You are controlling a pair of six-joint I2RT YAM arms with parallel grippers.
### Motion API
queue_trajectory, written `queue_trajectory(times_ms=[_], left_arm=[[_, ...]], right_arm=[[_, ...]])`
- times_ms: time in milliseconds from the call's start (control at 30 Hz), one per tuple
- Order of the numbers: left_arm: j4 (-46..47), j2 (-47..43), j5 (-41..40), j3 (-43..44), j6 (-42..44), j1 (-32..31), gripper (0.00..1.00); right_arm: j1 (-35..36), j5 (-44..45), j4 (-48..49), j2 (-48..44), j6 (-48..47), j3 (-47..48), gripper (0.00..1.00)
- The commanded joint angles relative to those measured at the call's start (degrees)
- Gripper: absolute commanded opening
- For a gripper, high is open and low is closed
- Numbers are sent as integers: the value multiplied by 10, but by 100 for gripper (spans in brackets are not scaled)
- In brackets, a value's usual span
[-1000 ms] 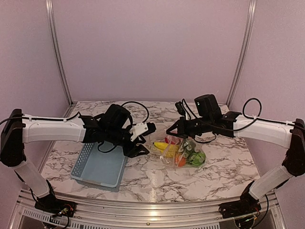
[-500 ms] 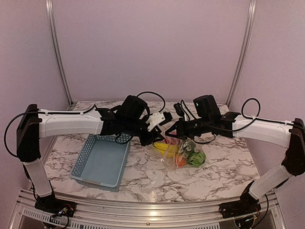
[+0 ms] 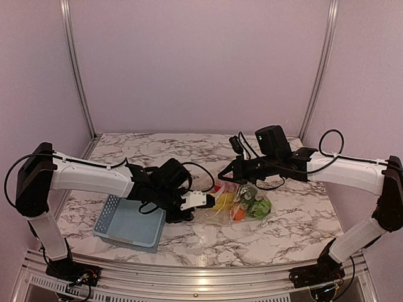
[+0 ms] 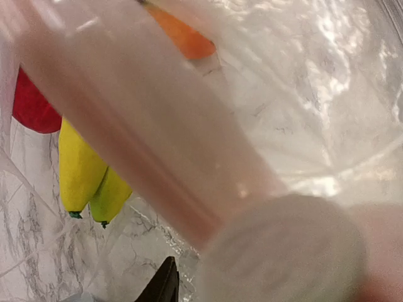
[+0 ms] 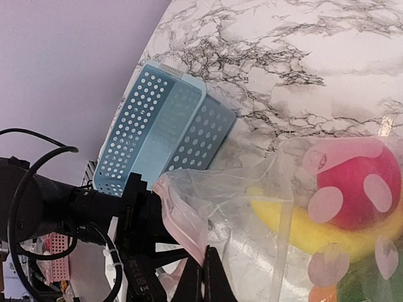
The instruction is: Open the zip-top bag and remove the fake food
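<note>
Two grippers at the clear crinkly zip-top bag [image 5: 234, 200]: right gripper [image 5: 206, 269] jaws pinch its pink zip strip [image 5: 182, 217]; left gripper [image 3: 205, 202] is blurred behind plastic, so I can't tell its jaws.

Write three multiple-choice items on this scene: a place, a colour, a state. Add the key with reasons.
1. The blue basket sits: A. left of the bag; B. right of the bag; C. on top of the bag.
2. The banana in the bag is: A. blue; B. purple; C. yellow.
3. The right gripper is: A. wide open above the basket; B. shut on the bag's edge; C. holding a spoon.
Key: 1 A, the top view shows it left of the bag; 2 C, it shows yellow through the plastic; 3 B, the right wrist view shows it closed on the bag's edge.
</note>
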Motion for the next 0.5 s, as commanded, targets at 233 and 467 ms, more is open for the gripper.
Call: queue_trajectory(times_ms=[233, 467], left_arm=[[44, -33, 4, 5, -69, -1, 35], [114, -25, 17, 16, -141, 12, 35]], right_arm=[[-1, -17, 0, 12, -14, 5, 0], [0, -25, 8, 12, -16, 3, 0]])
